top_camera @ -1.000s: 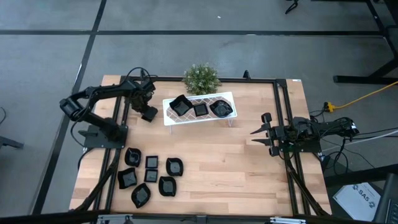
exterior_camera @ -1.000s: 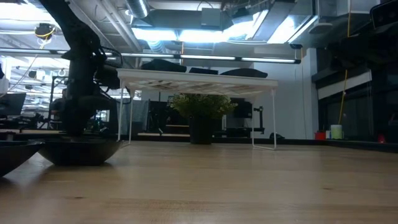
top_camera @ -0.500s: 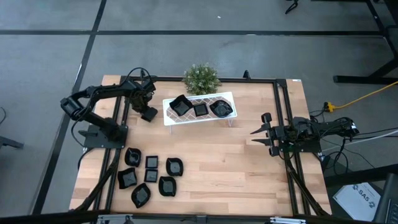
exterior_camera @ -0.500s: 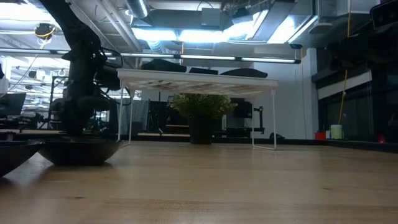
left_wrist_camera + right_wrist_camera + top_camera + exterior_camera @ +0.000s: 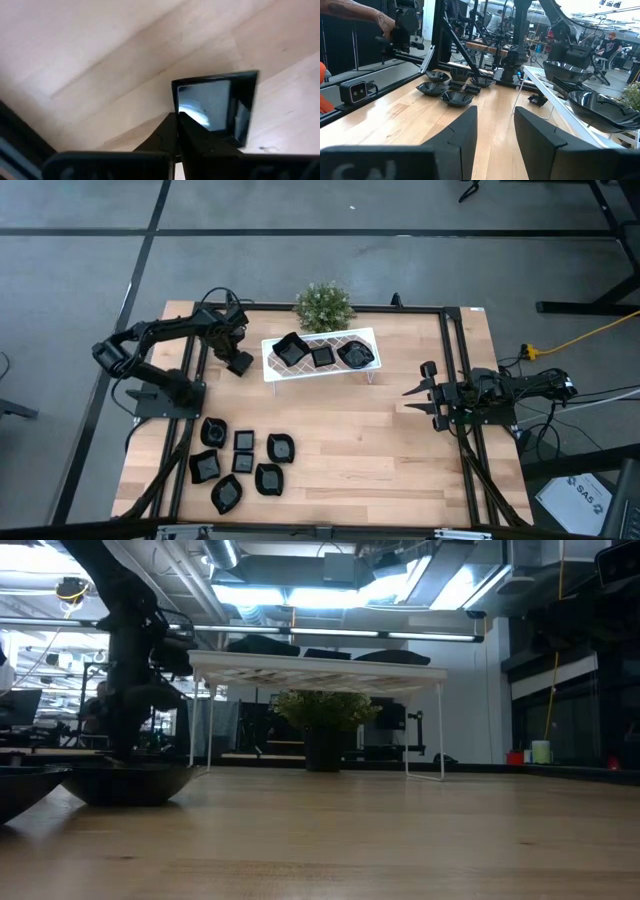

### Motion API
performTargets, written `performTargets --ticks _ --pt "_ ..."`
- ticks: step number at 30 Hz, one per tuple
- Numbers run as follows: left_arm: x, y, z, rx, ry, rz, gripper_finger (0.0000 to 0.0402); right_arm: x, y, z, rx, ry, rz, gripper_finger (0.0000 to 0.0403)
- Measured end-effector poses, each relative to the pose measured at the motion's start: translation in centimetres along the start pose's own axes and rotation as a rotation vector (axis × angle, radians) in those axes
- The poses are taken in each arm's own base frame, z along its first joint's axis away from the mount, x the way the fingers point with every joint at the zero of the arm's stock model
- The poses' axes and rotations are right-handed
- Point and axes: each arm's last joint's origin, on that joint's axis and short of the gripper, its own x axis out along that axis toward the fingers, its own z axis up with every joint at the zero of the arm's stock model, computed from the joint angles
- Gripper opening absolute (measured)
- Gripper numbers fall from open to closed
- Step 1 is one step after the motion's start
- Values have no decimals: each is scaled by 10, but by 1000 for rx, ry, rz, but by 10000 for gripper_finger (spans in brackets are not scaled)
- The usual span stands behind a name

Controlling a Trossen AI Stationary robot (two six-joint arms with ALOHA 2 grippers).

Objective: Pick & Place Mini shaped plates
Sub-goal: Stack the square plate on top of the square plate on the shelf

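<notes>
Left gripper (image 5: pixel 179 120) clamped on square plate (image 5: pixel 220 107) edge, beside rack (image 5: pixel 318 355).

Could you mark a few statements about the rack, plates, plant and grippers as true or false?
1. The rack holds three plates. True.
2. The left gripper is open. False: it is shut on the rim of a square plate.
3. The plant stands on the rack. False: it stands on the table, beside the rack.
4. The right gripper is open and holds nothing. True.
5. The table bears no plates. False: a group of seven lies near the left arm's base.
</notes>
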Motion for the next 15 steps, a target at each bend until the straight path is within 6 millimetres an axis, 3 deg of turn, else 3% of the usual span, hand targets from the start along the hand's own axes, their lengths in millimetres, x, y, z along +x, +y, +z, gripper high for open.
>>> performTargets --ticks 15 --pt "-56 9 -22 -66 -341 39 2 0 0 0 0 0 0 129"
